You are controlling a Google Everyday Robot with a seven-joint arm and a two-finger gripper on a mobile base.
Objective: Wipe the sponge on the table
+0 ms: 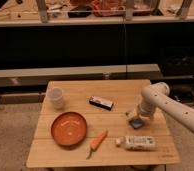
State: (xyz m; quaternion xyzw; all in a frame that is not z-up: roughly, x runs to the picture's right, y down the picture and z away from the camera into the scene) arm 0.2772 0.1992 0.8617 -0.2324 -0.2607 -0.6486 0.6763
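The small blue sponge [136,123] lies on the right part of the pale slatted wooden table [80,156]. My gripper [134,116] comes down from the white arm [155,97] at the right and sits right over the sponge, touching or nearly touching its top. The gripper's own body hides part of the sponge.
On the table stand a white cup [56,97] at the back left and an orange plate [69,128] at the front left. A carrot [97,142], a white tube-shaped package [139,143] and a black-and-white flat bar [101,103] lie there too. A long grey shelf [65,75] runs behind.
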